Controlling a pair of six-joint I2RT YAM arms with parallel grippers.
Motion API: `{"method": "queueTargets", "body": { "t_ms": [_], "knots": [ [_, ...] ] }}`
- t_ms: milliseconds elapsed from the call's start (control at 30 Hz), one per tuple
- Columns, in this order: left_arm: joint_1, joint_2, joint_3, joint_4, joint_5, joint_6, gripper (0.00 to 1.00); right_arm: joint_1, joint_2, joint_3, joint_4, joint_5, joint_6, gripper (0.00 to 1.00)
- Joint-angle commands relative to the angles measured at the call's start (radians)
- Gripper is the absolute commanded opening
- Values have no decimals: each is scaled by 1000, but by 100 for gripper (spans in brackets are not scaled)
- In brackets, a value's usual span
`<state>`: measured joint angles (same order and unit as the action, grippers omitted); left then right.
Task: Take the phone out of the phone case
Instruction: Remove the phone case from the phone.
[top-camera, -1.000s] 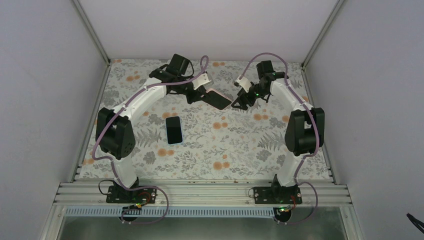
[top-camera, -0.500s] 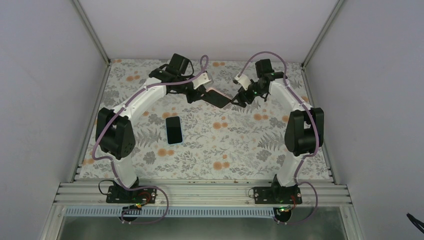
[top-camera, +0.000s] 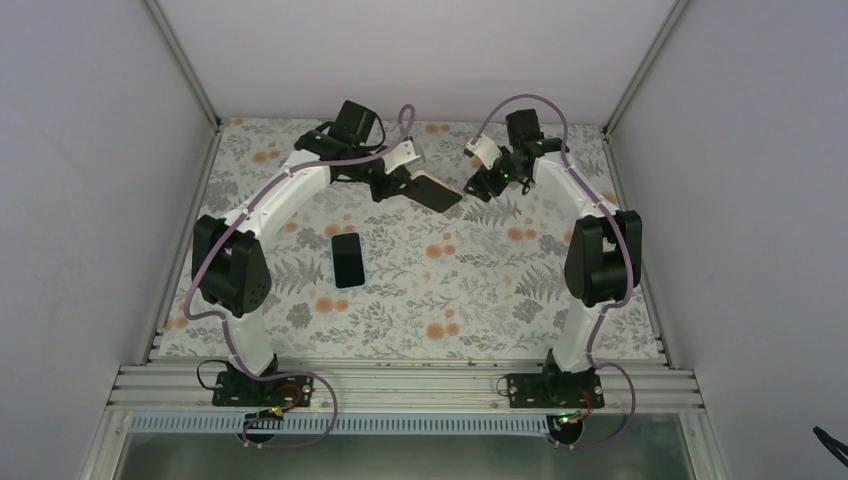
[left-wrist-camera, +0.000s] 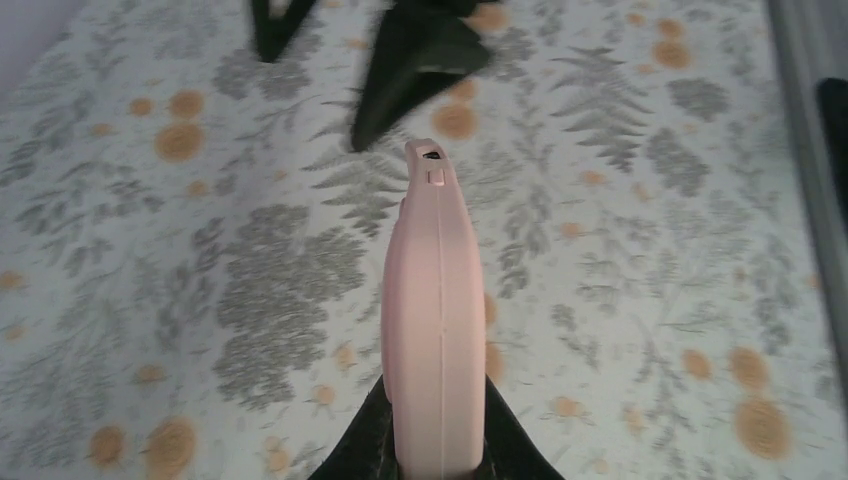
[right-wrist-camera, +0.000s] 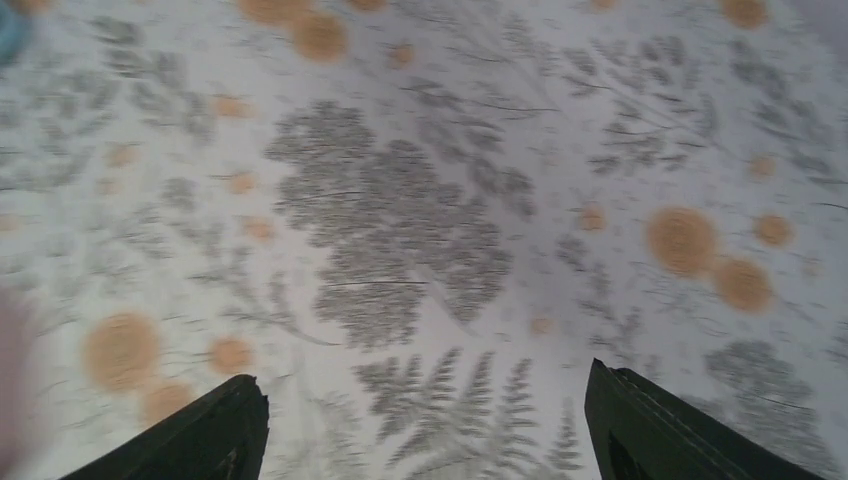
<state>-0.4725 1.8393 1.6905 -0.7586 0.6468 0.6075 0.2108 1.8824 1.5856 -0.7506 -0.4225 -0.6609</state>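
- A floral-patterned table (top-camera: 450, 290) sits inside plain white walls (top-camera: 420, 50).
- Left gripper (top-camera: 398, 186) is clamped on one end of the pink phone case (left-wrist-camera: 437, 300), holding it clear of the table.
- Right gripper (right-wrist-camera: 430, 420) has its jaws spread wide and empty, near the case's far end but not touching it.
- Another dark phone (top-camera: 347, 259) lies flat mid-table, apart from both.

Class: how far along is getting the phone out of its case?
Not done: a dark phone still sits in the pink case. In hand: the left gripper is shut on the pink case, held off the table; the right gripper is open and empty. Left: taking the phone out of the case.
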Motion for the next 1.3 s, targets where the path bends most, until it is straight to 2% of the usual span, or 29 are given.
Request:
{"method": "queueTargets", "body": {
  "t_ms": [0,167,267,467,700,967,1267],
  "knots": [
    [-14,0,64,-118,212,56,2,-22,52,43,130,167,-6,82],
    [-14,12,84,-153,224,71,2,-37,63,63,173,177,-2,81],
    [-14,22,103,-154,204,68,2,-39,82,115,79,100,-55,82],
    [-12,10,71,-93,154,51,2,-57,-65,-1,-91,-114,-244,86],
    [-12,15,62,-81,145,51,2,-59,-170,-99,-166,-195,-295,85],
    [-12,16,73,-76,145,41,2,-50,-164,-108,-150,-233,-278,85],
    [-13,17,91,-92,158,38,2,-42,-129,-93,-68,-189,-221,83]
  ]
}}
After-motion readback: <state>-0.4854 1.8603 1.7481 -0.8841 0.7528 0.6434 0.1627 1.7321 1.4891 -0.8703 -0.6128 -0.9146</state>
